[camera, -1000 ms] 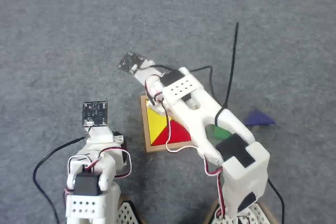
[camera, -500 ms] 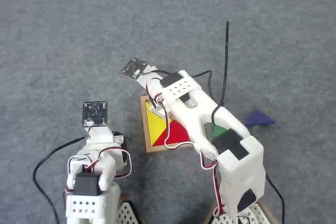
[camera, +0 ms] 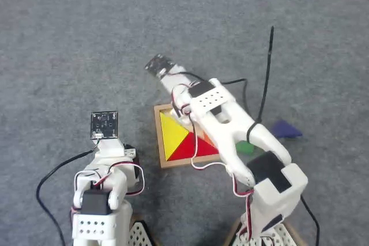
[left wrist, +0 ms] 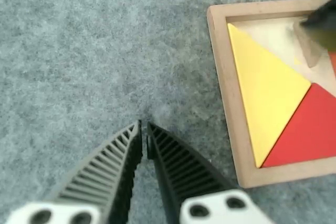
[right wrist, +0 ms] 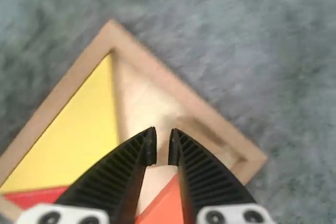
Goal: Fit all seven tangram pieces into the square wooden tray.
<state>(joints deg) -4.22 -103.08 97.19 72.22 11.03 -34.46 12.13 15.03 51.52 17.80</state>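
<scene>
Grey surface (camera: 69, 56); right gripper (right wrist: 161, 153) fingers nearly closed, empty, over bare corner of tray (camera: 158, 139), frame centre. Left gripper (left wrist: 144, 129) likewise, empty. Risk: fingers dropping could knock orange piece (right wrist: 160, 203) askew.

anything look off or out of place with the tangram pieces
Nothing looks damaged. The yellow triangle and red triangle lie flat in the wooden tray. Out of place: a purple piece and a green piece lie on the carpet right of the tray, the green one partly under an arm.
</scene>
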